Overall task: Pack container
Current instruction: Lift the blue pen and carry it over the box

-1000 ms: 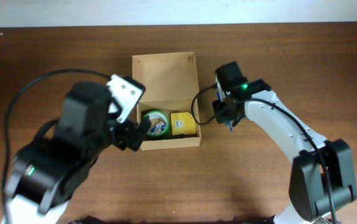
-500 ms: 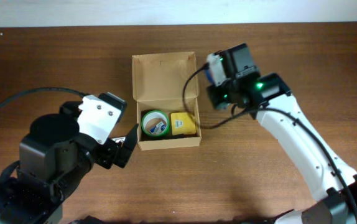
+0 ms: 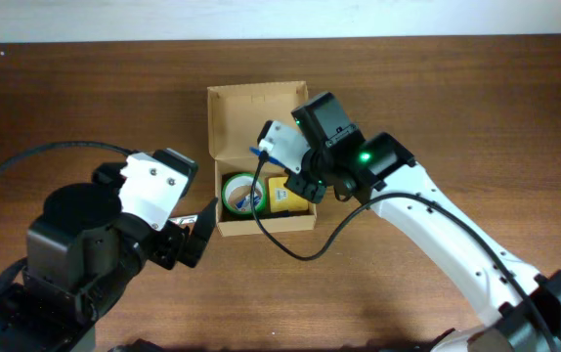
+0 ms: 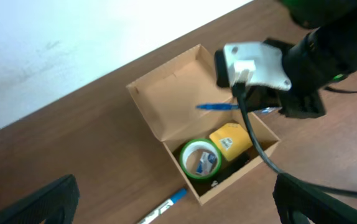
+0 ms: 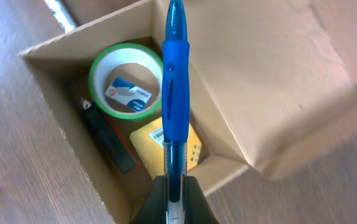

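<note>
Container (image 3: pixel 259 117) at mid-counter (image 3: pixel 476 98), lid flap open on far side. Right gripper (image 5: pixel 175 200) clamped on blue pen (image 5: pixel 175 106), poised over container. Left gripper (image 3: pixel 196 233) spread wide, empty, just left of container's near corner. Inside: green tape roll (image 5: pixel 97 81), yellow pack (image 5: pixel 147 146).

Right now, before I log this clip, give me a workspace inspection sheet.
Surface: brown wooden table, no spills seen.
Job's things: tan corrugated cardboard mailer box, flap lid open; inside, green tape roll, yellow labelled item, black stick-shaped item.
Clutter: white-and-blue pen on the table beside the box.
Grippers: left gripper open, empty; right gripper shut on blue plastic pen over the box.
Cables: black cable loops from the right arm across the box's near corner.
Surroundings: white wall beyond the table's far edge.
</note>
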